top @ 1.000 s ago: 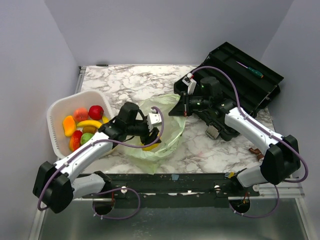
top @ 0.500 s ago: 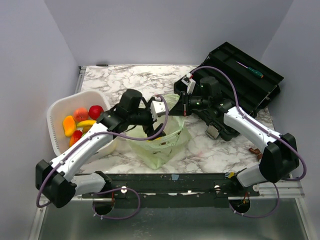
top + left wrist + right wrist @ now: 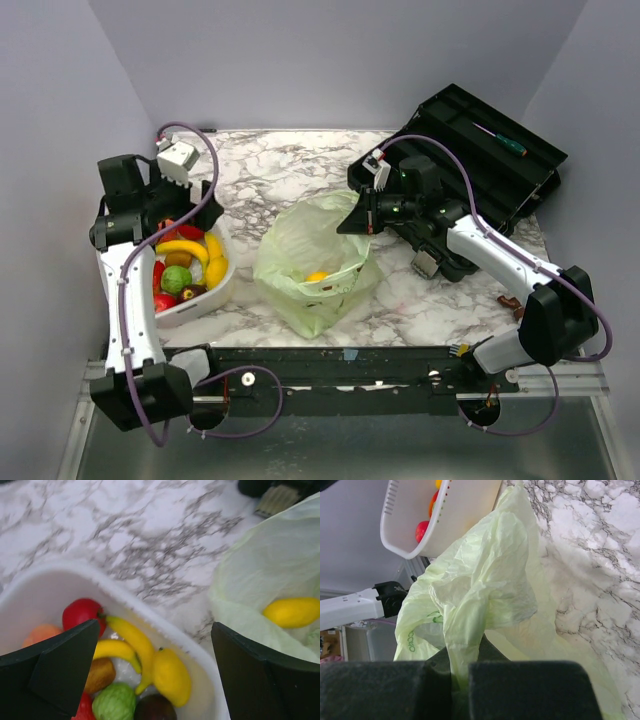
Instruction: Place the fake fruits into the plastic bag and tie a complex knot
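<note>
top: high rear, looks down, whole table (image 3: 270, 165) | wrists: near, share bag (image 3: 485, 580), basket (image 3: 465, 510)

The basket (image 3: 200, 300) sits at the counter's (image 3: 280, 170) left, fruits (image 3: 180, 247) piled in it, the left fingers (image 3: 60, 665) spread above. Just right of it stands the bag (image 3: 300, 240), a single fruit (image 3: 316, 276) inside, the right fingers (image 3: 520, 690) pinching its rear rim. Behind and right lies a case (image 3: 500, 180), a screwdriver (image 3: 500, 140) on it.

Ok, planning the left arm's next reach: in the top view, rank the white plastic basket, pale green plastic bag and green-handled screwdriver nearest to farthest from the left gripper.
1. The white plastic basket, left side, below the left gripper.
2. The pale green plastic bag, table centre.
3. The green-handled screwdriver, far right, on the black case.
</note>
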